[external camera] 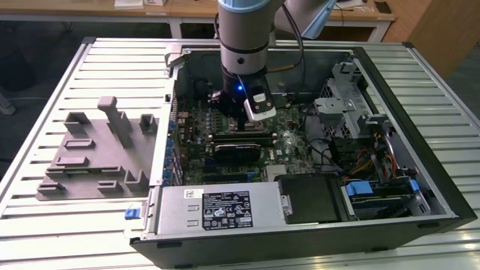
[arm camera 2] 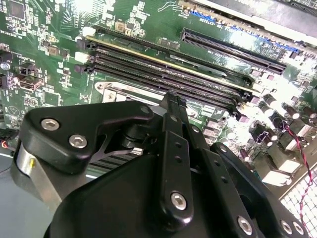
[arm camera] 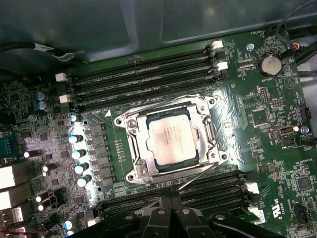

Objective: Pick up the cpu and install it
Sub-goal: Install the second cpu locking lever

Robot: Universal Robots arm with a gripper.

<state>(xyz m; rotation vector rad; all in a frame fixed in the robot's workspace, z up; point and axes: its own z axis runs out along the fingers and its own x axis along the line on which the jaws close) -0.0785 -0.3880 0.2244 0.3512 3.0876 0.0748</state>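
Printed labels on power supply and faint markings on cpu, none of it legible.

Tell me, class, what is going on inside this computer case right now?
A robot arm reaches down into an open computer case lying on a slatted table, its tool hanging low over the green motherboard. In the first wrist view, the cpu already sits flat inside the metal socket frame, between rows of memory slots. The tool's fingers meet together with nothing between them, just beside the socket. A grey moulded fixture lies on the table at the exterior view's left.
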